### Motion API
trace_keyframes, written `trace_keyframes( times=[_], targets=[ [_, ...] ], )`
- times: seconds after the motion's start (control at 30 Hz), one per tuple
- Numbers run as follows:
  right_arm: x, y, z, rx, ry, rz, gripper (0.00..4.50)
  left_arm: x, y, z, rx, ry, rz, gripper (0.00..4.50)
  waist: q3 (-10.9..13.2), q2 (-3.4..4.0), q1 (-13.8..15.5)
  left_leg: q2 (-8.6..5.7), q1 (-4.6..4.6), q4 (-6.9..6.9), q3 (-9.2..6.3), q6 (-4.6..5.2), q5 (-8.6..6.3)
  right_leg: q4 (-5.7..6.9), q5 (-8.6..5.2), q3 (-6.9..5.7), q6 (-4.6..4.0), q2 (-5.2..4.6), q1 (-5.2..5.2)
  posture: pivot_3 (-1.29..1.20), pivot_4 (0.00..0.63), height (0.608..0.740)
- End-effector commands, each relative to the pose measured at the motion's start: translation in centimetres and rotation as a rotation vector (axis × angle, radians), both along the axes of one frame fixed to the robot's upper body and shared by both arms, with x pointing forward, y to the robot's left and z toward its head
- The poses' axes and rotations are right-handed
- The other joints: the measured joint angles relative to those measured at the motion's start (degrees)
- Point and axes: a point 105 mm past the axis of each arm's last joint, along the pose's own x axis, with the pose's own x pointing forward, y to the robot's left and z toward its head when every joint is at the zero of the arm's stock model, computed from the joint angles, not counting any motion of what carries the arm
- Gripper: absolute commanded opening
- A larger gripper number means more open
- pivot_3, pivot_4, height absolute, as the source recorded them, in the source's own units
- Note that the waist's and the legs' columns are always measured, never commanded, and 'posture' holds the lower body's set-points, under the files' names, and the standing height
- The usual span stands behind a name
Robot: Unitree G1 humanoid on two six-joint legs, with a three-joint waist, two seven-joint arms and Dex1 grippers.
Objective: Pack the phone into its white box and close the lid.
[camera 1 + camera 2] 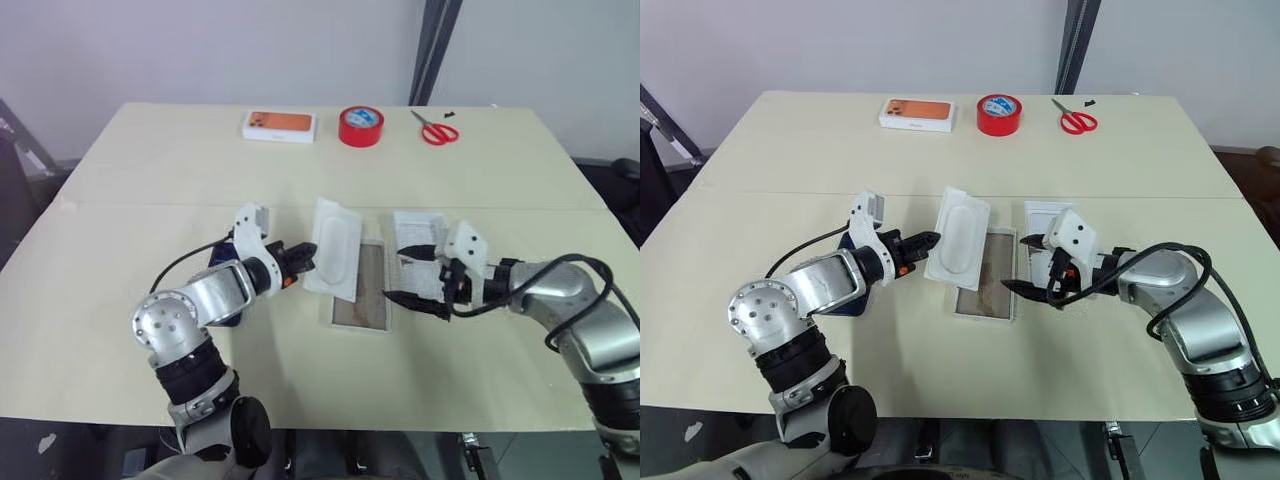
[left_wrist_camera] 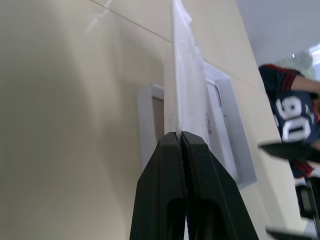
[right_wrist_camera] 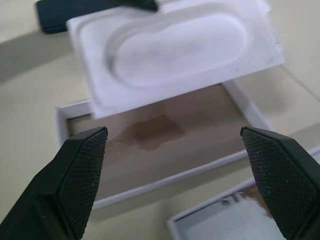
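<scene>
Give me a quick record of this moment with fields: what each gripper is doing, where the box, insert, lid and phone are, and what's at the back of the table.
left gripper: shut on the edge of the insert, holding it tilted above the box
right gripper: open, holding nothing, beside the box
box: open on the table, tan inside bare
lid: lying past the right gripper, beside the box
phone: on the table beyond the insert, partly hidden
back of table: orange-topped box, red tape roll, red scissors
</scene>
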Motion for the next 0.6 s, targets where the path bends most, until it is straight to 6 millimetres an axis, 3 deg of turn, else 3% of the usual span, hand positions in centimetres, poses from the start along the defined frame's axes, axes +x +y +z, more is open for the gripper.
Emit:
trace_keyframes(
  times=[0.03, 0.07, 0.17, 0.4, 0.6],
  targets=[
    [-2.2, 1.6, -2.1, -0.076, 0.051, 0.127, 4.50, 0.3, 0.5, 1.3, -0.018, -0.043, 0.001, 0.04, 0.0, 0.00, 0.0, 0.00, 0.00, 0.00, 0.00, 0.00, 0.00, -0.01, 0.00, 0.00, 0.00, 0.00, 0.01, 0.00, 0.150, 0.725],
    [-2.4, 1.6, -2.7, -0.099, 0.062, 0.136, 4.50, 0.4, 0.7, 1.4, -0.017, -0.042, 0.008, 0.04, 0.0, 0.00, 0.0, -0.01, 0.00, 0.01, 0.01, -0.02, 0.01, -0.01, 0.00, 0.01, 0.00, 0.00, 0.02, 0.00, 0.150, 0.725],
    [-2.2, 1.8, -4.5, -0.162, 0.061, 0.143, 3.69, 0.6, 1.6, 1.5, -0.010, -0.047, 0.032, 0.00, 0.0, 0.00, -0.1, -0.01, 0.01, 0.03, 0.01, -0.08, 0.05, 0.00, 0.00, 0.01, 0.00, 0.00, 0.01, 0.00, 0.150, 0.725],
    [-1.6, 3.2, -4.1, -0.137, 0.036, 0.152, 0.15, 0.6, 3.0, 1.9, -0.007, -0.066, 0.070, 0.00, 0.0, -0.02, 0.0, -0.01, 0.01, 0.03, 0.01, -0.23, 0.13, -0.01, 0.00, 0.01, 0.00, 0.00, 0.02, 0.00, 0.150, 0.725],
    [-0.8, 6.3, -3.5, -0.146, -0.058, 0.228, 0.06, 1.0, 4.5, 3.3, -0.053, -0.100, 0.128, 0.00, 0.0, -0.03, -0.3, 0.00, 0.01, 0.03, 0.00, -0.28, 0.16, 0.02, 0.00, 0.00, 0.00, 0.02, -0.02, 0.00, 0.150, 0.725]
  ],
)
